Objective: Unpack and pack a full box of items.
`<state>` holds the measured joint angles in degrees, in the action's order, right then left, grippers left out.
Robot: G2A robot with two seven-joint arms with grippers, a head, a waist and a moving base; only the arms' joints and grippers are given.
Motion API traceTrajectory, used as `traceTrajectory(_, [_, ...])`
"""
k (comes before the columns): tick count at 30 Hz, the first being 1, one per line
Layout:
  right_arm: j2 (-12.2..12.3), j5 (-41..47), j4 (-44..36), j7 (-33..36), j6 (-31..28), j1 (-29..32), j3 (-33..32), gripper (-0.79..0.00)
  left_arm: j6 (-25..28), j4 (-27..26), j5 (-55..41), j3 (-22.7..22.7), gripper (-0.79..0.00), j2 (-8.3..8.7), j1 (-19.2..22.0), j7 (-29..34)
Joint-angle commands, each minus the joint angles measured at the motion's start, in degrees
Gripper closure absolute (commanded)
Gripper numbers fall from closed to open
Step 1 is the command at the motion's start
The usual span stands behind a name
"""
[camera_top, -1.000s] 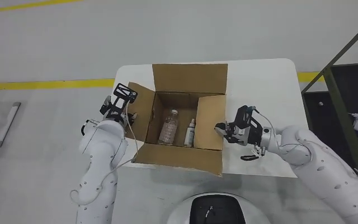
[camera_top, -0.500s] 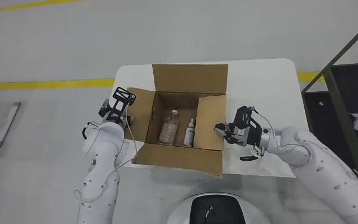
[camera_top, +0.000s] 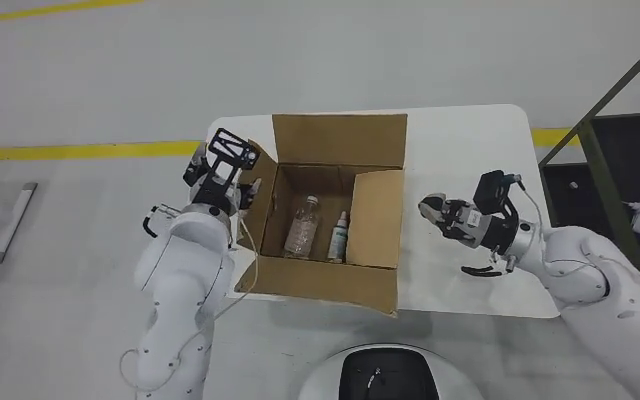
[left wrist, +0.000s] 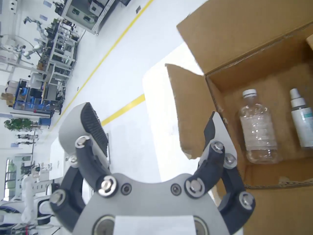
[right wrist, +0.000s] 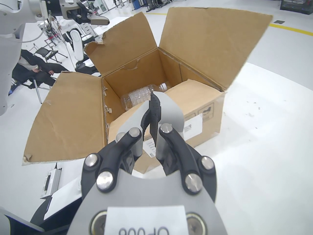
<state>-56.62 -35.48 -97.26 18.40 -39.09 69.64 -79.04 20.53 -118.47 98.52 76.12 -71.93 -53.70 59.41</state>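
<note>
An open cardboard box stands in the middle of the white table, all flaps spread but the right one, which is folded inward over the opening. On its floor lie a clear plastic bottle and a small white spray bottle. My left gripper is open above the box's left flap, one finger close to the flap's torn edge. My right gripper is shut on nothing and hovers over bare table just right of the right flap.
A dark metal rack stands off the table's right end. A yellow line runs across the floor behind. Bare table surface lies right of the box and behind it.
My right gripper drew back to the right, away from the right flap's edge. My left gripper rose and shifted toward the far end of the left flap.
</note>
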Motion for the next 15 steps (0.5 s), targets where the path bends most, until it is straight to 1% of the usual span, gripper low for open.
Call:
traceTrajectory(1, [0.31,0.36,-0.3,0.05,-0.17,1.67,-2.19,0.0,-1.01,-0.96,-5.68,-1.99,-0.785,-0.47,0.53,-0.78])
traceTrajectory(4, [0.71,0.88,-0.48,0.12,-0.38,4.16,-4.97,0.0,-2.56,-0.28,-16.48,-5.17,-0.785,-1.31,1.53,-2.78])
traceTrajectory(5, [0.81,1.12,-0.36,0.12,-0.37,4.96,-5.77,0.0,-3.1,0.92,-21.17,-6.49,-0.785,-1.66,1.76,-3.75])
traceTrajectory(10, [1.16,0.78,-0.31,0.3,-0.75,7.75,-8.14,0.0,-4.32,7.82,-34.99,-11.69,-0.785,-2.93,4.05,-6.86])
traceTrajectory(13, [1.27,-1.04,-0.41,0.25,-0.55,9.2,-8.8,0.0,-6.08,12.63,-42.58,-13.16,-0.785,-3.52,4.59,-7.52])
traceTrajectory(15, [1.28,-1.9,-0.42,-0.1,-0.47,10.1,-8.82,0.0,-7.24,15.69,-47.6,-13.33,-0.785,-3.79,4.57,-7.57])
